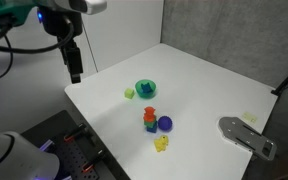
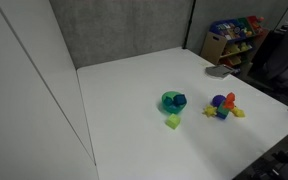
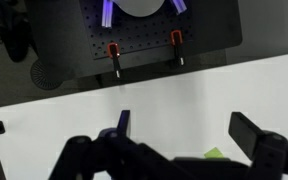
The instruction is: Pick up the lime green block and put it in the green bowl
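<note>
Gripper (image 3: 189, 135) jaws wide open, empty; block (image 3: 216, 153) shows between them, off-centre. I'd centre up, then drop straight, missing the bowl (image 1: 145, 89).

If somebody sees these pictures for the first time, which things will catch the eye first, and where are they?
On the white table the green bowl stands out near the middle, with the lime green block beside it. A colourful cluster of toy pieces lies a little apart, and the dark gripper hangs open above a table corner.
</note>
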